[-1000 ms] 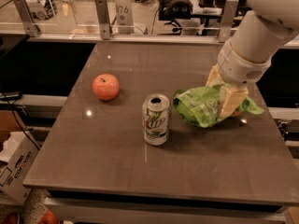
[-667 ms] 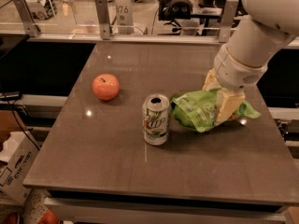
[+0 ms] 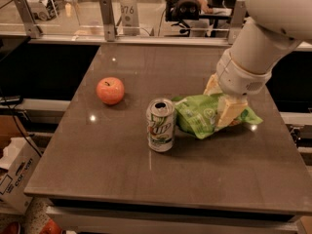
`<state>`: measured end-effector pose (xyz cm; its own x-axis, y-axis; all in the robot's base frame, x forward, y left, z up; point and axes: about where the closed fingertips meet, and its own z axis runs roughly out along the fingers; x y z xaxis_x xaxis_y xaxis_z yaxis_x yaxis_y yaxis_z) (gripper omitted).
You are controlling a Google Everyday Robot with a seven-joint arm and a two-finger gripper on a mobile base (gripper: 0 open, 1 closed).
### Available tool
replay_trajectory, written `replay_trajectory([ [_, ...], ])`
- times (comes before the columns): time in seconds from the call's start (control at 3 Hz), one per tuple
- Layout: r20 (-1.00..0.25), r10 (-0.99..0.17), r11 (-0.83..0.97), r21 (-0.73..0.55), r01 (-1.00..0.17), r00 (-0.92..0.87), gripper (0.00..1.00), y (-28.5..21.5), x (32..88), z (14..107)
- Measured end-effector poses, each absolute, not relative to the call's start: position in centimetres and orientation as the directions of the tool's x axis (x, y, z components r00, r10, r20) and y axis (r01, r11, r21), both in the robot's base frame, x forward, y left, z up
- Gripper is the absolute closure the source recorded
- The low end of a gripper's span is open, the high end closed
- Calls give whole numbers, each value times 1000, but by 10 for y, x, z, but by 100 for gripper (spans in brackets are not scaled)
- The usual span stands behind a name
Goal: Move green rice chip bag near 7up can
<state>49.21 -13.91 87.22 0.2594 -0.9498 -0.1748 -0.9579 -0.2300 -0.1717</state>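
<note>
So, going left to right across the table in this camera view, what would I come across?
The apple → 7up can → green rice chip bag → gripper, opening over the bag's right part.

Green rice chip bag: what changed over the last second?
The gripper, now opening over the green rice chip bag, slid it slightly leftward in the view, so its edge now sits right beside the 7up can; contact cannot be told. The can shifted slightly left and the apple stayed put.
</note>
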Motion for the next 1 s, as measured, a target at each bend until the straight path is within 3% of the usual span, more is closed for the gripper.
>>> replay_trajectory([
  [0.33, -173, -950, -231, -174, -957, 260, 12, -139, 492, 873],
  [0.67, -173, -950, -231, -175, -957, 261, 0, -138, 492, 873],
  [1.0, -173, -950, -231, -175, -957, 261, 0, -138, 492, 873],
])
